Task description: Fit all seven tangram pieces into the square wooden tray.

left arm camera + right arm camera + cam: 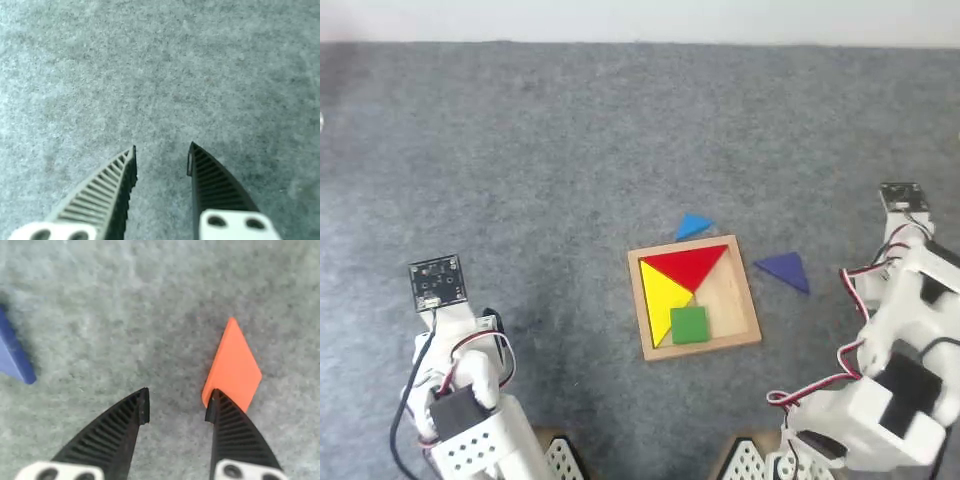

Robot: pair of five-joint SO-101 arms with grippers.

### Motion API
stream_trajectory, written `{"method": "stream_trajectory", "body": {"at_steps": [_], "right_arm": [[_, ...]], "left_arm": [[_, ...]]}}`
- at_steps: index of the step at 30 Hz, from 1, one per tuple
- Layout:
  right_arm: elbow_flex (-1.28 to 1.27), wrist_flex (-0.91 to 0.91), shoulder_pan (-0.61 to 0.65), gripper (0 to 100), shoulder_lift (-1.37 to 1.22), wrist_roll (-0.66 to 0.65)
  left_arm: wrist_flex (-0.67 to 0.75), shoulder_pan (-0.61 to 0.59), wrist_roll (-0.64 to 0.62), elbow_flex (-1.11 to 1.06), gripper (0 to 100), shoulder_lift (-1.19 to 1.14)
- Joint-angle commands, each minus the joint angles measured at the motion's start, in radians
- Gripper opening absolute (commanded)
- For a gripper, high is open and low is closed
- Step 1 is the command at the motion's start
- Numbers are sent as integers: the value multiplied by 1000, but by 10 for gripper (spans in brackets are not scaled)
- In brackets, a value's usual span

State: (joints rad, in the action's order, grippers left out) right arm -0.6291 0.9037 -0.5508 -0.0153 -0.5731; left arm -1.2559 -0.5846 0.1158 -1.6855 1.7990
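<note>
High view: the square wooden tray lies right of centre on the grey, felt-like bench, turned slightly askew. Broad bare cloth is open beyond it and on the left arm's side. Inside, a red triangle lies along the far rim, a yellow triangle against the left rim and a green square at the near rim, with the yellow touching both. A light blue triangle lies just beyond the far rim. A dark blue triangle lies near the right rim, apart from it. Left wrist view: the left pincer stands open and empty over fuzzy cloth, its fingers ribbed inside. Right wrist view: the right pincer is open and empty. A flat orange parallelogram lies at one fingertip, contact unclear, and the dark blue triangle lies well off to the other side.
</note>
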Motion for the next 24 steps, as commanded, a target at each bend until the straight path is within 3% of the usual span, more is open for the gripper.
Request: {"method": "stream_trajectory", "body": {"at_steps": [1,16,24], "right_arm": [[2,5,-56,205,71,-6],[3,-18,-84,205,147,-8],[150,-64,-142,205,-177,-75]], "left_arm": [[-5,-5,-8,4,167,18],[-5,-6,-8,4,167,18],[-5,-8,-8,4,167,18]]}}
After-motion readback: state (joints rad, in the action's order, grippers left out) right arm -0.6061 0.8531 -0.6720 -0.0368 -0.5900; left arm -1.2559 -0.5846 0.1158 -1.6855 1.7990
